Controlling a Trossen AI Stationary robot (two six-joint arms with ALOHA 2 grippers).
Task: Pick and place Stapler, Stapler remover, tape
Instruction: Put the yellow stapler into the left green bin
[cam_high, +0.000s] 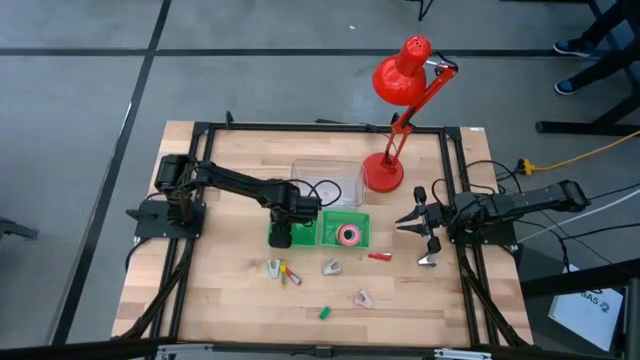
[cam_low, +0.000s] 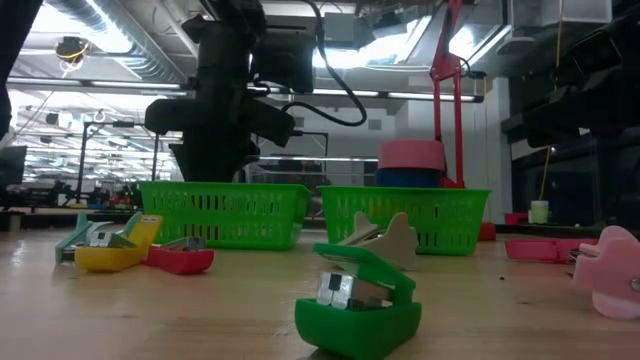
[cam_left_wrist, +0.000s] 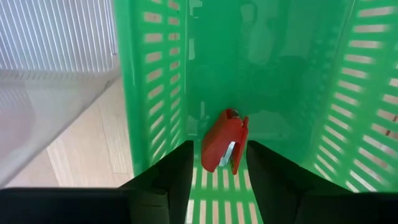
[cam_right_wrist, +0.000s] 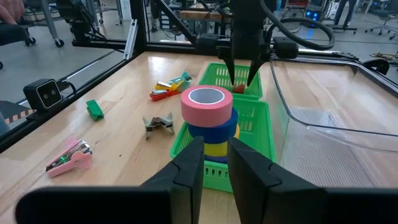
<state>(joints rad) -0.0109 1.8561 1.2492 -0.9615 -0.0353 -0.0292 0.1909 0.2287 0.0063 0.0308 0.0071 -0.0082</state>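
Observation:
My left gripper (cam_left_wrist: 220, 144) is open and points down into the left green basket (cam_high: 300, 232). A red stapler (cam_left_wrist: 224, 148) lies on that basket's smooth floor between the fingers; I see no touch. Seen from the right wrist, the left gripper (cam_right_wrist: 241, 84) stands over the red stapler (cam_right_wrist: 238, 89). The right green basket (cam_high: 345, 218) holds a stack of tape rolls (cam_right_wrist: 208, 118), pink on blue on yellow. My right gripper (cam_high: 412, 228) is open and waits near the table's right edge, its fingers (cam_right_wrist: 189, 162) aimed at the tape.
On the wood lie a cluster of a yellow and a red stapler with a teal staple remover, a beige staple remover (cam_high: 331, 267), a small red item (cam_high: 378, 256), a pink remover (cam_high: 363, 298) and a green stapler (cam_low: 357, 300). A clear tub (cam_high: 325, 180) and a red lamp (cam_high: 385, 172) stand behind the baskets.

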